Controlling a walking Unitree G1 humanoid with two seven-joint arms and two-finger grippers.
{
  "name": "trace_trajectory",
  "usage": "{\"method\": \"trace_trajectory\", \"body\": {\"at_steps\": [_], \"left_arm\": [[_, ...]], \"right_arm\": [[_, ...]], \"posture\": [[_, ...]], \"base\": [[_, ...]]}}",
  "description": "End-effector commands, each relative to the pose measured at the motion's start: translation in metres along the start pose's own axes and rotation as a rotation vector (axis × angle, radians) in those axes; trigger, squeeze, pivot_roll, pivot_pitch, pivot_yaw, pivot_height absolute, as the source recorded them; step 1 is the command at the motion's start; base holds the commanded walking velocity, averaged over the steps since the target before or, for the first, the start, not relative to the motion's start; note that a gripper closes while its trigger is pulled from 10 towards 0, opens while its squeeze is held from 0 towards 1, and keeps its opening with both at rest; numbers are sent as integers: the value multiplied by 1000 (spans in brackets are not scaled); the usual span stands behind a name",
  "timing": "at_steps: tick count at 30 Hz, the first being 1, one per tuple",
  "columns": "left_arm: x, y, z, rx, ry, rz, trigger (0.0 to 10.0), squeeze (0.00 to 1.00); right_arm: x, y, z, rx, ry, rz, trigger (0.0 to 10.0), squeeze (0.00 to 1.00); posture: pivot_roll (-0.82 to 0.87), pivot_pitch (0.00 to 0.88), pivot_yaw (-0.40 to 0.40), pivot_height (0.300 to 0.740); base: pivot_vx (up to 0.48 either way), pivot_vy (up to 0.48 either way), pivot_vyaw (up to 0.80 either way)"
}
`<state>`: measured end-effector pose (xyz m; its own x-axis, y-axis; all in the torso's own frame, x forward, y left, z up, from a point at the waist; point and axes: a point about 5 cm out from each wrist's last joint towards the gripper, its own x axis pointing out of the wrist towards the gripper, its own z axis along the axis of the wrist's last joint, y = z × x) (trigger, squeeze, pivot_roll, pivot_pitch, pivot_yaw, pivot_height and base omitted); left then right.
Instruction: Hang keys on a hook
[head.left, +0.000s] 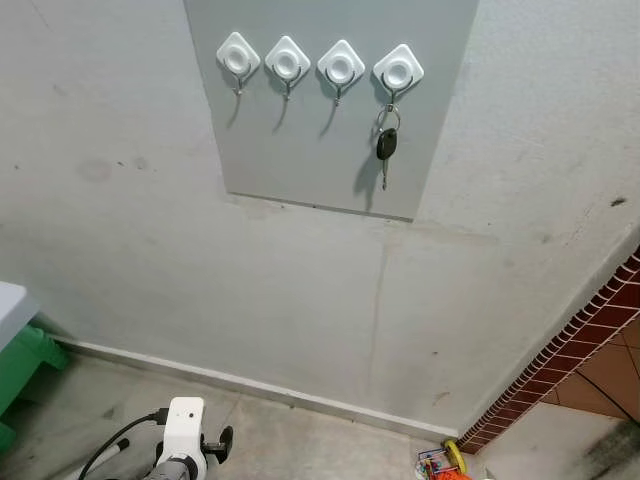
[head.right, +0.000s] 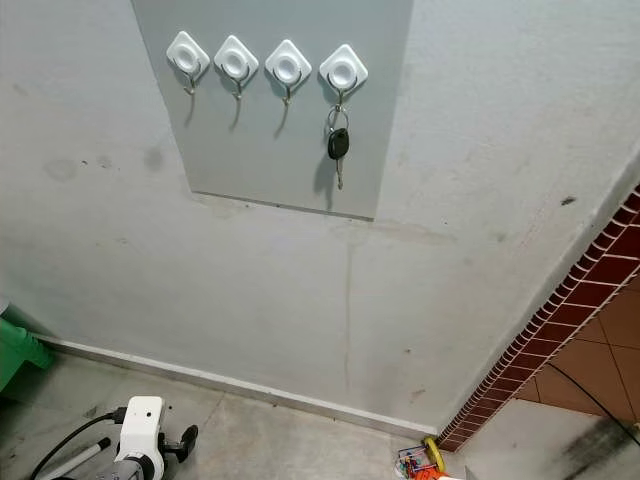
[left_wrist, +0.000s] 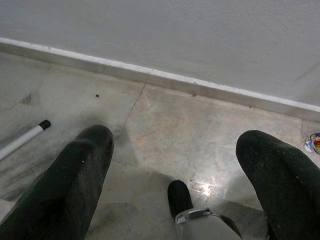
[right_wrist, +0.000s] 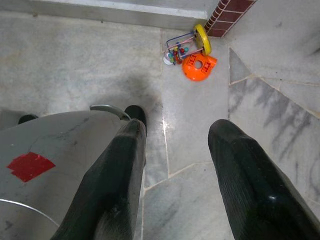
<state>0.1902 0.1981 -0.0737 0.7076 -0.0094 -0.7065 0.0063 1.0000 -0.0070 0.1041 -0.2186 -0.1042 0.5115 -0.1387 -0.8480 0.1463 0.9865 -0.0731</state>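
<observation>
The keys (head.left: 386, 143) hang from the rightmost hook (head.left: 398, 70) of four white hooks on a grey panel (head.left: 300, 150) on the wall, high above and well apart from both claws. The left gripper (left_wrist: 175, 170) hangs low over the stone floor (left_wrist: 190, 135), its fingers spread wide and holding nothing. The right gripper (right_wrist: 175, 165) also points at the floor, wide and empty, with a colourful toy (right_wrist: 192, 52) lying ahead of it near the brick edge (right_wrist: 232, 10).
</observation>
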Motion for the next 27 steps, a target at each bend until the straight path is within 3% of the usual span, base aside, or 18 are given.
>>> {"method": "trace_trajectory", "body": {"at_steps": [1,22,27], "left_arm": [[-1,3,-3,-7,10,12,10000,0],[-2,1,-7,-45,16,21,10000,0],[-2,2,-6,-40,12,29,10000,0]], "right_arm": [[0,1,-1,-8,12,3,10000,0],[1,4,2,-39,16,9,10000,0],[2,6,2,-37,19,13,10000,0]], "posture": [[-64,0,32,740],[-54,0,28,740],[-51,0,28,740]], "base": [[0,0,0],[0,0,754],[0,467,800]]}}
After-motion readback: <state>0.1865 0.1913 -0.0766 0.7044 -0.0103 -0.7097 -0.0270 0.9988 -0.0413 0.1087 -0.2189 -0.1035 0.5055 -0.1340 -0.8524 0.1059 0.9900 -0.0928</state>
